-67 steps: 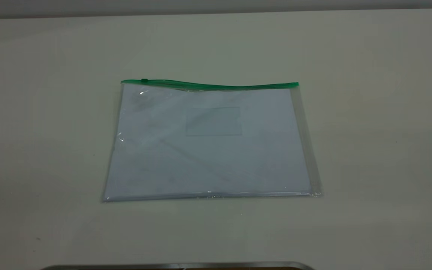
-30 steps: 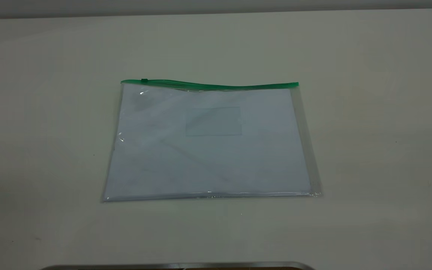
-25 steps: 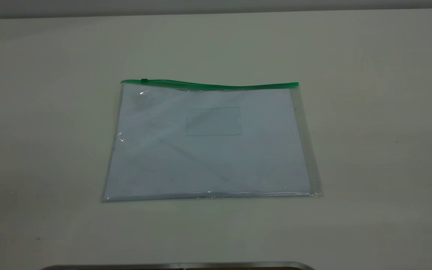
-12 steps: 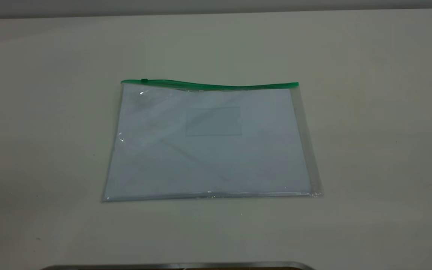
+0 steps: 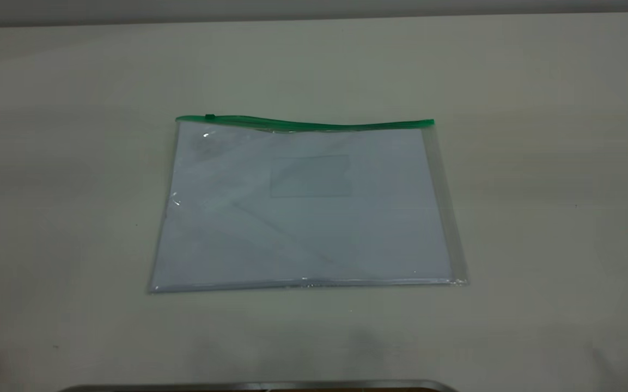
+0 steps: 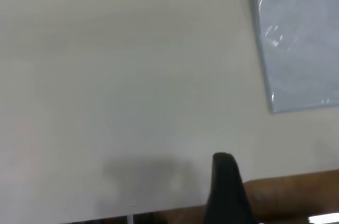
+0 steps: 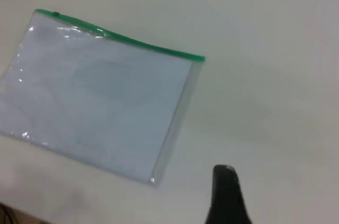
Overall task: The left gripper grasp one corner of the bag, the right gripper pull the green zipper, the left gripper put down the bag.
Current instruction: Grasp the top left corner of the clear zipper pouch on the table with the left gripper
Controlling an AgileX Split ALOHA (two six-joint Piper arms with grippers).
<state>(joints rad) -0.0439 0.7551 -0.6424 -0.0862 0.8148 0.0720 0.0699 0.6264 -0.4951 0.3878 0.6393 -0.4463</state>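
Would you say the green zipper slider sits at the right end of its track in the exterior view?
No, the green zipper sits near the left end of the bag.

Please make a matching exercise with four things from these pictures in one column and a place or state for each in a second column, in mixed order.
Things:
1. bag
2. green zipper
3. card pocket
4. white paper sheets

Places or states:
A. near the far left corner of the bag
B. lying flat on the table
C. inside the bag
D. upper middle of the bag's face

Pairs: 1-B, 2-A, 3-D, 4-C
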